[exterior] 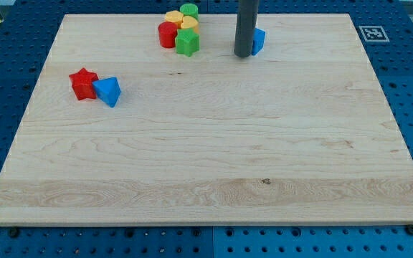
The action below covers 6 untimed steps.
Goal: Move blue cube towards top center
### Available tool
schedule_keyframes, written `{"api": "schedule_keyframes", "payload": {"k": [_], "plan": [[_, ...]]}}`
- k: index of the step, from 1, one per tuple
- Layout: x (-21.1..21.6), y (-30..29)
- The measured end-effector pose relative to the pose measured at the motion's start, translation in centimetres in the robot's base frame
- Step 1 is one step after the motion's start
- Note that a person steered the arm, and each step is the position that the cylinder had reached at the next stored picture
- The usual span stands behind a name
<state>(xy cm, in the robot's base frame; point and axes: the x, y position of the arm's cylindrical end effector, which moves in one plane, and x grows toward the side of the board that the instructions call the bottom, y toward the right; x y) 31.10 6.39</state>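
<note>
The blue cube (258,40) sits near the top of the wooden board (206,165), a little right of centre, only its left edge hidden behind my rod. My tip (242,54) stands right against the cube's left side, at its lower left. The rod rises straight up out of the view's top.
A cluster lies left of my tip at the top: a green star (187,43), a red cylinder (167,34), a yellow block (176,16), a second yellow block (189,24) and a green cylinder (188,10). At the view's left sit a red star (83,83) and a blue triangle (107,91).
</note>
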Motion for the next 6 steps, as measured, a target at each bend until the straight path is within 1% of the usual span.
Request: {"api": "schedule_keyframes", "payload": {"k": [1,2,3,4,5,6], "plan": [[3.1,0.2],[4.7,3.8],[3.3,8.3],[-0.1,8.9],[-3.7,6.1],[-4.5,3.6]]}}
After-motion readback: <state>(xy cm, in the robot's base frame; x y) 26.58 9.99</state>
